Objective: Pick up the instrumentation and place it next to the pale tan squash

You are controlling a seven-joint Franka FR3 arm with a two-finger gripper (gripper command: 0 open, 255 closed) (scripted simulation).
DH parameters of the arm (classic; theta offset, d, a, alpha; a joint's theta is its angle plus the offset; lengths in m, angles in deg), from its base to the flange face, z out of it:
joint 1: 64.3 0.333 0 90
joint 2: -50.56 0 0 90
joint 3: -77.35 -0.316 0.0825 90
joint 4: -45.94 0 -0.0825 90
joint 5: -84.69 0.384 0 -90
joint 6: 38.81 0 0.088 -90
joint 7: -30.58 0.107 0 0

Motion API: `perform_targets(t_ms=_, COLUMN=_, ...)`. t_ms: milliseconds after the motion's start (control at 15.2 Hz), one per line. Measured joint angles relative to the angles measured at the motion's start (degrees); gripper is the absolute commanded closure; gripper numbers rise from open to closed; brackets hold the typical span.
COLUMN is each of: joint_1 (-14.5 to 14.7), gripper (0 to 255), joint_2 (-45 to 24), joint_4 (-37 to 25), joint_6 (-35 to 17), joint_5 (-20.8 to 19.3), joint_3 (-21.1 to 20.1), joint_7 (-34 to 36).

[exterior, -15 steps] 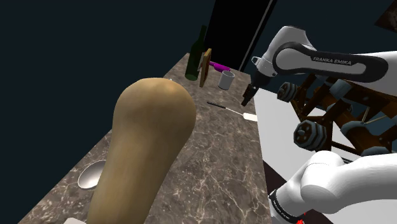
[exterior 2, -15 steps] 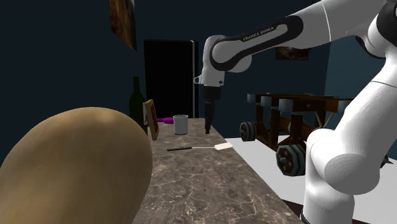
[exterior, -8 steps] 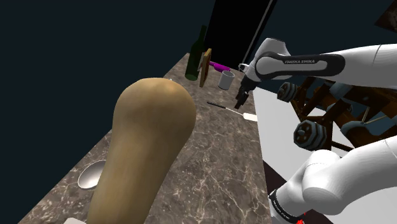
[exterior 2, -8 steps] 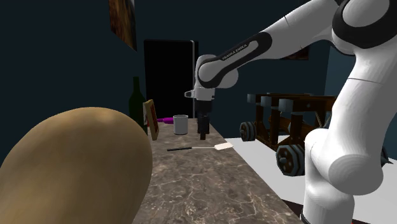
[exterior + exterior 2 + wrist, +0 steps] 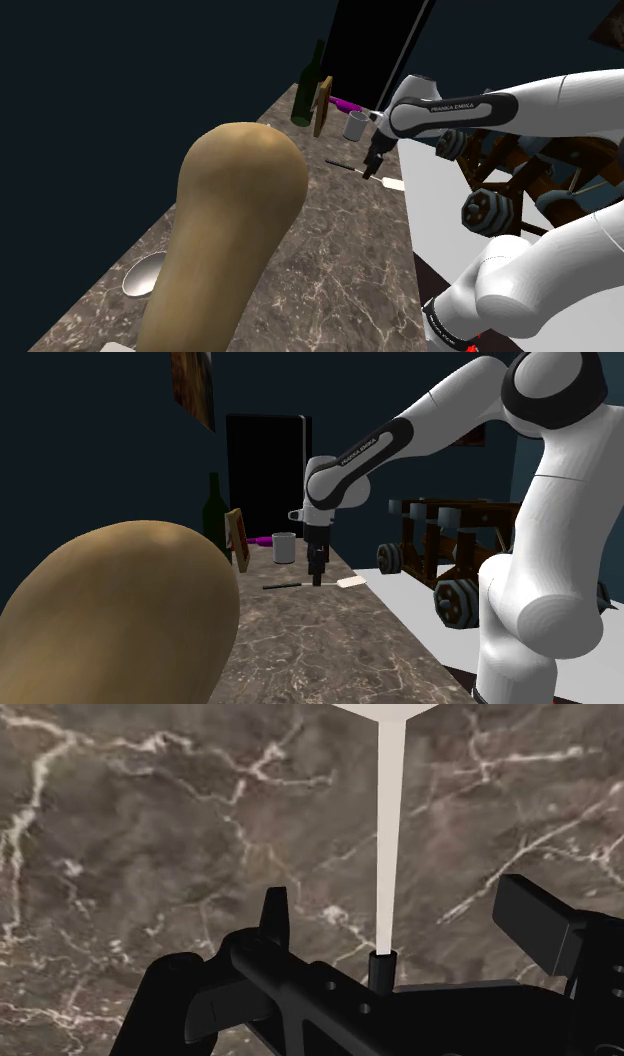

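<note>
Hanging low over the brown, white-veined marble worktop point(image 5: 335, 265), the all-black tool point(image 5: 370, 170) points straight down at a spatula point(image 5: 343, 165) lying flat on the stone. The spatula is slim, with a thin black handle, a pale cream neck and a flat, squarish cream blade. In the shoulder view it sits right of centre, near the worktop's right-hand edge; in the second exterior view the spatula point(image 5: 295, 586) lies across the middle of the frame, with the tool point(image 5: 318, 578) just above it. In the wrist view the tool point(image 5: 405, 919) is spread wide: its fingers point(image 5: 274, 912) stand on either side of the spatula point(image 5: 388, 824) where cream neck meets black handle, with bare marble showing between each finger and the neck, so nothing is pinched. A huge, smooth, pale tan butternut squash point(image 5: 235, 230) with a rounded top fills the shoulder view's lower left, well apart from the spatula. In the second exterior view the butternut squash point(image 5: 120, 617) bulges from the lower left corner. At the worktop's far end stand a dark green wine bottle point(image 5: 312, 90), a small wooden-framed picture point(image 5: 322, 105), a white cylindrical cup point(image 5: 355, 125) and a magenta object point(image 5: 347, 103). A shallow metal bowl point(image 5: 143, 273) lies beside the squash, at the shoulder view's lower left. Behind the bottle is a black area point(image 5: 375, 50).
</note>
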Motion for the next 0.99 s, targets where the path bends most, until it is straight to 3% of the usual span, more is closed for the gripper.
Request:
perform_targets(t_ms=396, joint_1=0.03, gripper=0, joint_2=-0.14, joint_4=0.16, joint_6=-0.31, joint_5=0.05, joint_3=0.00, joint_7=0.00)
perform_targets(t_ms=462, joint_1=0.03, gripper=255, joint_2=-0.14, joint_4=0.16, joint_6=-0.31, joint_5=0.05, joint_3=0.00, joint_7=0.00)
perform_targets(t_ms=990, joint_1=0.04, gripper=255, joint_2=-0.13, joint_4=0.16, joint_6=-0.32, joint_5=0.06, joint_3=0.00, joint_7=0.00)
